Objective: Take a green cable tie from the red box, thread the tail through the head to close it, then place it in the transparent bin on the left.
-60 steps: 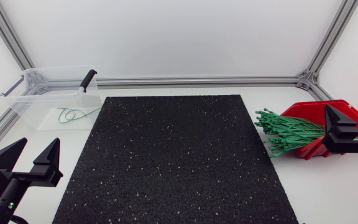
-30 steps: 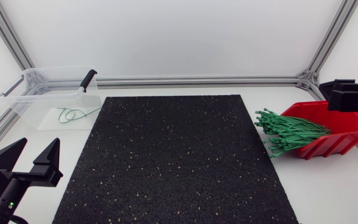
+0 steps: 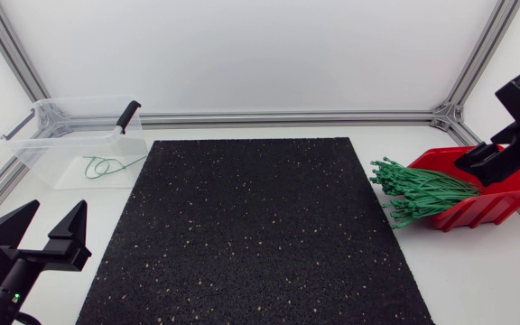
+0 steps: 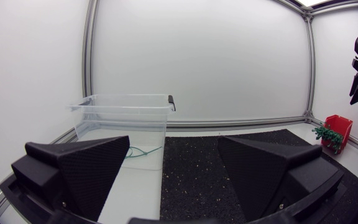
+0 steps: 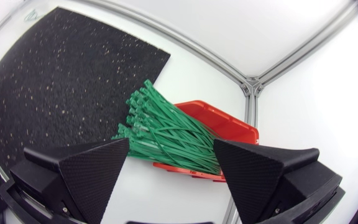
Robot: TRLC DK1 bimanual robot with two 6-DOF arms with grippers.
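1. Hovering above the red box, my right pincer is spread wide and has hold of nothing. From the right wrist view, the bundle of green cable ties lies below the gap between the fingers, and neither finger touches it.
2. The bundle sits in the red box at the right side of the worktop. Its heads spill out of the box's open front and reach as far as the edge of the black mat.
3. My left pincer hovers above the near left corner of the worktop, just beside the mat. It is also wide open and empty, well apart from both the box and the bin.
4. The transparent bin stands at the far left corner. One green tie lies on its floor, curled into what looks like a loop with a tail. I cannot tell whether its tail passes through its head.
5. I judge that this round of the task has hardly begun. No tie has been lifted from the box, so the pick, the threading and the drop into the bin are all left to do. The tie in the bin suggests one finished piece.
6. The next move, as I see it, is to lower the right pincer onto the bundle and close on a single tie. The ties lie packed and crossed, so two or more may come up together.
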